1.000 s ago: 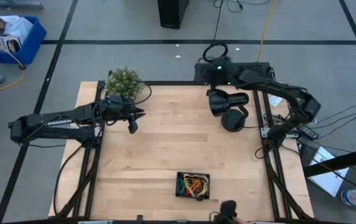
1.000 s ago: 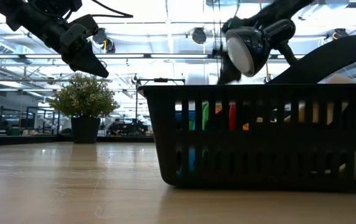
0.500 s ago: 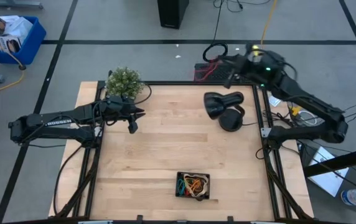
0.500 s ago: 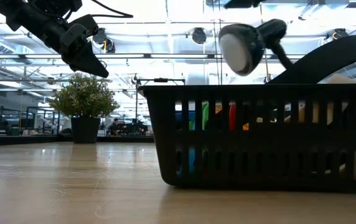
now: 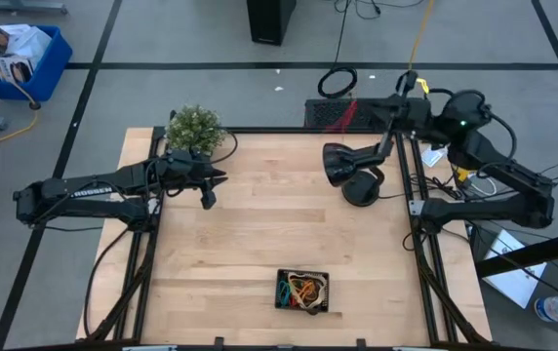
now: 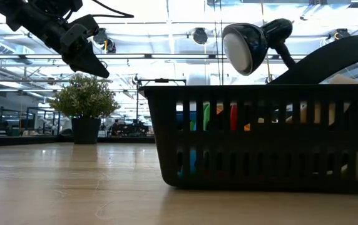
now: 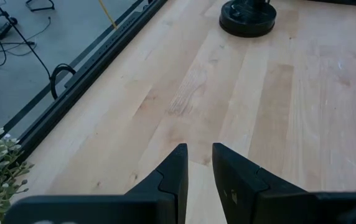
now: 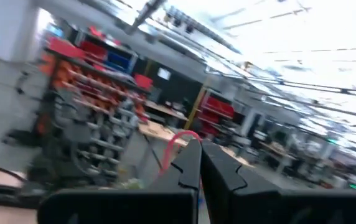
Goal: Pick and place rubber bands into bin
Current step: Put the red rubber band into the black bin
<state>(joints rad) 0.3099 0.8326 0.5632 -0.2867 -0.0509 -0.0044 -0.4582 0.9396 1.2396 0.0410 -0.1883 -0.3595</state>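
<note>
The bin (image 5: 301, 291), a small black tray, sits near the table's near edge with several coloured rubber bands (image 5: 303, 289) in it. In the low view it fills the foreground (image 6: 260, 137), with colours showing through its slots. My right gripper (image 5: 362, 102) is raised beyond the table's far right corner, shut on a red rubber band (image 8: 175, 146) that also shows in the high view (image 5: 341, 114). My left gripper (image 5: 211, 185) hangs over the table's left part near the plant. Its fingers (image 7: 200, 165) stand a narrow gap apart with nothing between them. My right gripper pinches the red rubber band between its two fingertips at one spot of the loop (image 8: 189, 138). The fingers point left along the table's far edge, tipped a little upward. The band hangs slack below the tips in a curve, clear of the table.
A black desk lamp (image 5: 352, 171) stands at the table's far right, with its head high in the low view (image 6: 248, 47). A potted plant (image 5: 196, 127) is at the far left corner. Black boxes and cables lie beyond the far edge. A blue crate (image 5: 20, 58) stands on the floor.
My right gripper has risen from behind the lamp and swung toward the far right corner, past the table's far edge. It has tipped from pointing down to pointing a little upward and stays shut. The lamp's head has swayed slightly.
</note>
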